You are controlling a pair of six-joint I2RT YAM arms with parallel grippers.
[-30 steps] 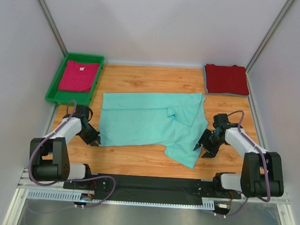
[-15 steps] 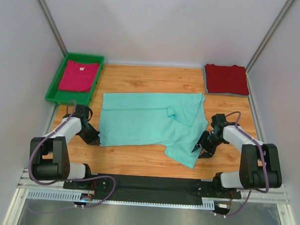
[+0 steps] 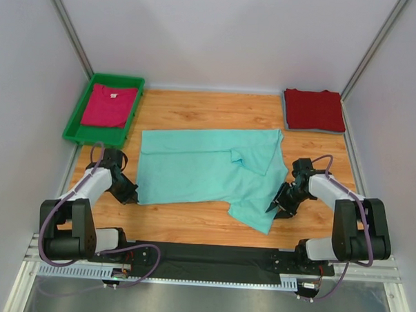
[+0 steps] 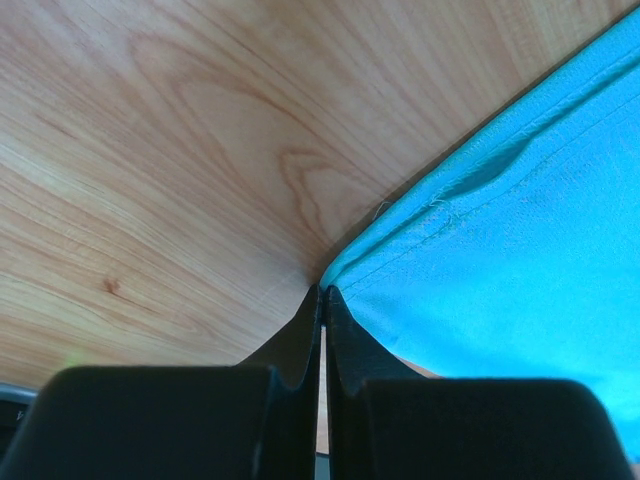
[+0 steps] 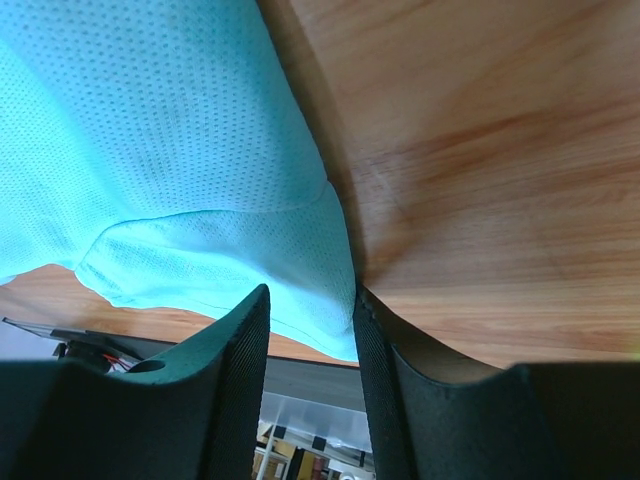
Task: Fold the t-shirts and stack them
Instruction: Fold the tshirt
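The mint-teal t-shirt (image 3: 207, 168) lies spread on the wooden table, its right sleeve folded inward and a flap hanging toward the near edge. My left gripper (image 3: 131, 196) is at its near left corner. In the left wrist view the gripper (image 4: 323, 292) is shut, with the shirt's corner (image 4: 480, 260) pinched at the fingertips. My right gripper (image 3: 275, 207) is at the shirt's near right edge. In the right wrist view it (image 5: 310, 298) is open, with the cloth edge (image 5: 180, 170) between the fingers. The dark red t-shirt (image 3: 313, 109) lies folded at the back right. The magenta-pink t-shirt (image 3: 110, 105) lies in the tray.
A green plastic tray (image 3: 76, 117) stands at the back left corner. White walls close in the table on three sides. Bare wood (image 3: 191, 224) shows along the near edge, between the shirt and the arm bases' black rail (image 3: 210, 256).
My right gripper has stayed at the shirt's near right edge. My left arm has shifted slightly, its gripper staying at the shirt's corner.
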